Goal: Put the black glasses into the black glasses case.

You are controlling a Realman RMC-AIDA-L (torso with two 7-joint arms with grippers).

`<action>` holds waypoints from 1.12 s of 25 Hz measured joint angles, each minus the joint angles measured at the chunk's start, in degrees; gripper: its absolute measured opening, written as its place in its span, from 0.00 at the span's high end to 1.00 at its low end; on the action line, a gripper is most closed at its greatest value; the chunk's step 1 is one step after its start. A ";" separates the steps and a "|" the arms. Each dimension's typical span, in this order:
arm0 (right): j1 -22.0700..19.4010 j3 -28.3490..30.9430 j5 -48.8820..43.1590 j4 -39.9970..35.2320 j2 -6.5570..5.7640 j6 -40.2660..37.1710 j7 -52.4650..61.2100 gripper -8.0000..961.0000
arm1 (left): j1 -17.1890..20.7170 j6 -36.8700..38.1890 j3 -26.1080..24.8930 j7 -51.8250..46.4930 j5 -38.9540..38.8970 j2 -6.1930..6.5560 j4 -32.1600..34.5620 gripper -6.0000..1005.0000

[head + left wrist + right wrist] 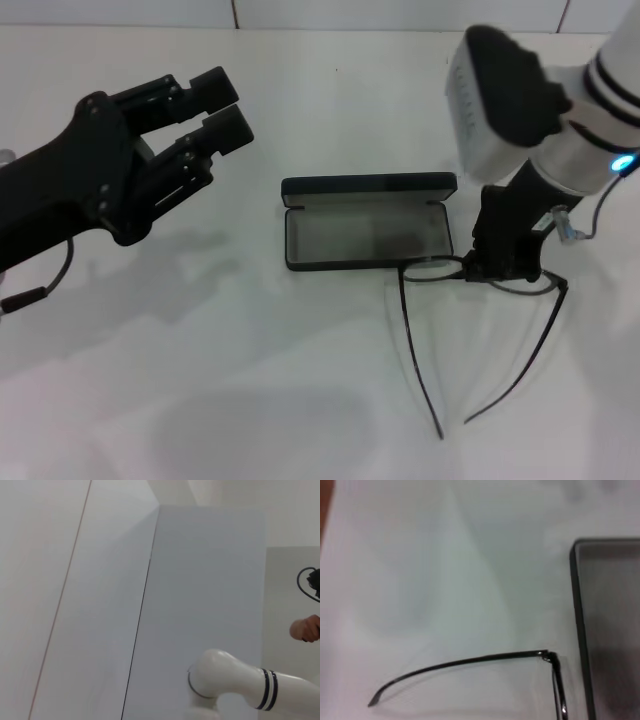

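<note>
The black glasses case (pixel 366 236) lies open mid-table, lid (pixel 368 188) at the far side, grey lining up. The black glasses (pixel 410 330) are just right of the case, front frame at its near right corner, both temple arms spread toward the table's front. My right gripper (pixel 505 265) points down and is closing on the front frame; the glasses still rest on the table. The right wrist view shows one temple arm (pixel 470 660) and the case's edge (pixel 580 630). My left gripper (pixel 215 108) hovers open and empty at the left, well clear of the case.
The white table (pixel 250 380) carries nothing else. The left wrist view shows only walls, a white robot arm (pixel 240 685) and a person's hand (pixel 305 628) far off.
</note>
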 joint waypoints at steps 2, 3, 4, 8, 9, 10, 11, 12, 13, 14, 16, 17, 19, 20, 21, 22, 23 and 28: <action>-2.25 2.28 0.96 -4.16 -0.02 -2.96 0.05 0.88 | 0.09 0.10 0.00 0.00 -0.29 0.00 0.00 0.68; -3.35 3.07 1.38 -6.18 -0.02 -4.14 0.17 0.90 | 0.13 0.33 0.00 0.00 -0.39 0.00 0.00 0.69; -5.04 3.85 2.27 -9.06 -0.02 -5.44 0.39 0.90 | 0.15 0.69 -0.02 0.00 -0.46 0.00 0.00 0.69; -11.54 6.52 6.80 -18.44 -0.23 -8.96 0.85 0.90 | -0.06 2.61 -0.08 0.00 -0.53 0.00 0.01 0.69; -13.12 7.58 8.11 -20.22 -0.24 -9.56 0.85 0.91 | -0.14 3.03 -0.06 0.00 -0.55 0.00 0.01 0.69; -15.25 9.20 10.35 -22.28 -0.24 -10.21 0.84 0.91 | -0.32 3.40 0.08 -0.01 -0.55 0.00 0.02 0.69; -16.90 10.52 12.09 -23.68 -0.29 -10.58 0.76 0.91 | -0.53 3.76 0.25 -0.06 -0.56 0.00 0.02 0.69; -18.98 12.63 14.82 -24.90 -0.32 -10.74 0.14 0.91 | -0.76 4.07 0.38 -0.11 -0.56 0.00 0.03 0.69; -20.85 14.60 17.15 -25.56 -0.33 -10.78 -0.80 0.91 | -1.12 4.53 0.58 -0.19 -0.56 -0.01 0.03 0.69; -22.85 16.82 19.90 -26.01 -0.34 -10.68 -2.15 0.91 | -1.48 5.04 0.90 -0.17 -0.56 -0.02 0.02 0.69; -26.59 20.82 26.97 -25.46 -0.19 -10.27 -6.33 0.91 | -2.23 5.97 1.73 -0.03 -0.56 -0.05 -0.05 0.70; -28.15 22.35 30.35 -24.65 -0.15 -10.17 -8.43 0.91 | -2.70 6.30 2.31 0.10 -0.58 -0.06 -0.17 0.70; -30.99 24.85 37.53 -21.96 -0.17 -9.99 -13.13 0.91 | -3.95 6.66 3.64 0.30 -0.62 -0.10 -0.46 0.73; -32.12 25.66 41.39 -19.78 -0.31 -9.92 -15.89 0.91 | -4.63 6.73 4.35 0.43 -0.65 -0.11 -0.67 0.77; -32.83 26.27 44.41 -17.43 -0.43 -9.96 -18.15 0.91 | -5.51 6.78 5.13 0.56 -0.67 -0.11 -0.98 0.80; -33.20 26.73 47.08 -15.23 -0.49 -10.15 -20.23 0.91 | -6.42 6.78 5.71 0.64 -0.68 -0.11 -1.43 0.84; -33.16 27.03 48.86 -13.00 -0.52 -10.40 -21.93 0.91 | -7.94 6.78 6.24 0.75 -0.68 -0.11 -2.63 0.87; -31.33 27.24 53.31 -3.64 -0.51 -11.23 -27.68 0.91 | -13.99 6.78 6.74 2.22 -0.69 -0.20 -8.92 0.87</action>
